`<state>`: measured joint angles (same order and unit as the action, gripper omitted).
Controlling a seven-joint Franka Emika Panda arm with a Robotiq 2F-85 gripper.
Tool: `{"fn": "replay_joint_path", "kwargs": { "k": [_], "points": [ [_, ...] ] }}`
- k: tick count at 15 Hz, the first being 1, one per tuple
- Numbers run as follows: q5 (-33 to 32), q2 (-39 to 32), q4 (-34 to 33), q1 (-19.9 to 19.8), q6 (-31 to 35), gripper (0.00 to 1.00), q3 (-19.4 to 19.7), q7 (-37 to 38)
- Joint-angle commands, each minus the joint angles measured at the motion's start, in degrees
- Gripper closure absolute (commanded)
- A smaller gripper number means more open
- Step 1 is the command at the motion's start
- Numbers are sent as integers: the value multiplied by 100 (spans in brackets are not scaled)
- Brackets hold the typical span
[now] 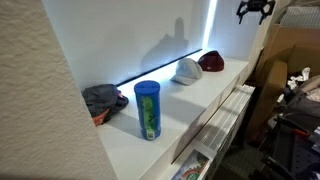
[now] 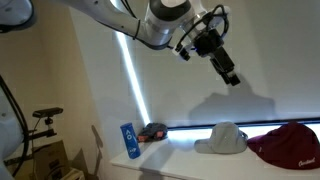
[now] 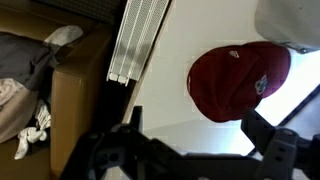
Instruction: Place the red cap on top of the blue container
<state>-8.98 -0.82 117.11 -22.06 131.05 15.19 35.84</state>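
Red cap (image 2: pixel 288 147) partly past exterior view's edge.

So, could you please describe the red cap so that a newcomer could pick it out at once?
Find the long white shelf. Three caps lie in a row on it, and the red cap is at the end farthest from the blue container, next to the white cap. It alone is deep red; the third, a grey cap, is dark.

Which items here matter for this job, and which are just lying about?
Job:
red cap
blue container
tool, open and empty

Lying about:
white cap
dark cap
cardboard box
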Motion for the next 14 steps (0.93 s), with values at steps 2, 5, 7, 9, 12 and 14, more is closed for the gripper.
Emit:
{"fn": "replay_joint_path", "kwargs": {
  "k": [2,5,7,9,12,14],
  "points": [
    [1067,-1852,-1661,-8,-268,0,324,533],
    [1495,-2578,-2489,-110,-1180,0,437,420],
    [1406,-2402,-2087,23,-725,0,506,513],
    [1742,-2404,-2089,-17,-590,0,458,745],
    [2501,-2485,-2151,-27,-239,0,341,1172],
    [2956,-2658,-2229,3,260,0,252,1428]
  ]
}}
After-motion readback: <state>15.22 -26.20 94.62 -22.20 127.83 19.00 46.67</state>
